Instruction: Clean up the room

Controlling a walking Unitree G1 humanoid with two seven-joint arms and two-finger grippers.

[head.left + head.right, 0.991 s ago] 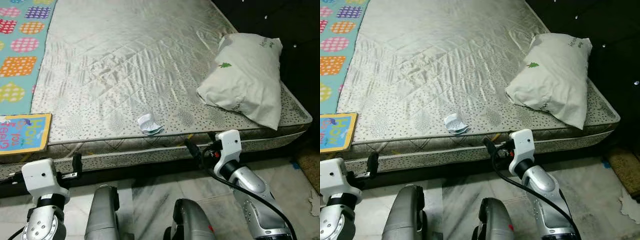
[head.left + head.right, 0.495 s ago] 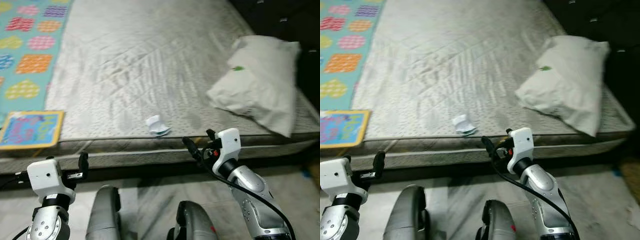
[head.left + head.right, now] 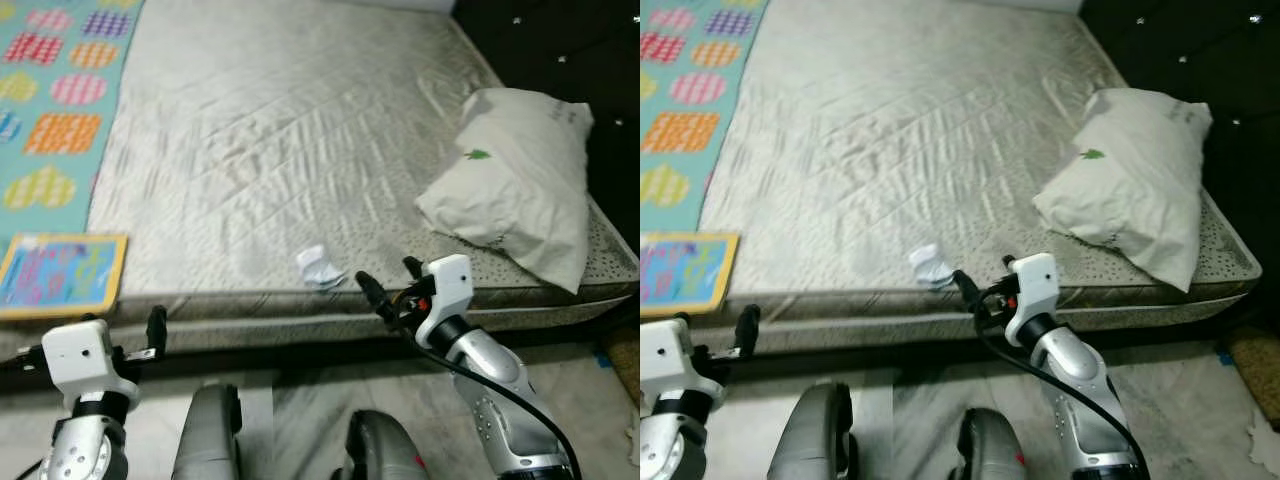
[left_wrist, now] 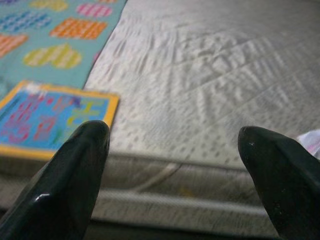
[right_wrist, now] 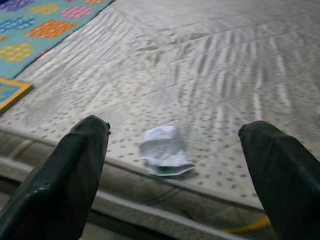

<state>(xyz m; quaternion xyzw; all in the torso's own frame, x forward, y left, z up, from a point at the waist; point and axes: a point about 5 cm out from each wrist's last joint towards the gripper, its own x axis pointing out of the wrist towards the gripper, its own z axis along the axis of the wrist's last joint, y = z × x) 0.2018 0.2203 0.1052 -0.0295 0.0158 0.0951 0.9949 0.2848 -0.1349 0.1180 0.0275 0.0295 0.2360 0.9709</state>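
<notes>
Grey quilted satin covers the wide bare mattress (image 3: 290, 130) that lies low before the robot, its near edge running across the head views just above both arms. On that near edge, close to the middle, lies the small crumpled scrap of white paper with a bluish tint (image 3: 318, 268), alone on the dotted border of the fabric. The right gripper (image 3: 385, 284) is raised to the mattress edge just beside the scrap and to its right, not touching it; in the right wrist view the paper (image 5: 164, 151) sits between the two black fingers (image 5: 70, 185), the jaws standing wide apart and holding nothing. The left gripper (image 3: 157, 327) hangs lower, in front of the mattress side toward the left, and its jaws are likewise wide and empty in the left wrist view. A flat, colourful children's book with a yellow border (image 3: 58, 275) lies on the left near corner of the bed, beside a teal sheet printed with bright patterned shapes (image 3: 50, 100). A plump white pillow with small green print (image 3: 515, 180) rests at the right edge, well apart from the scrap, against a dark headboard (image 3: 560, 45)
</notes>
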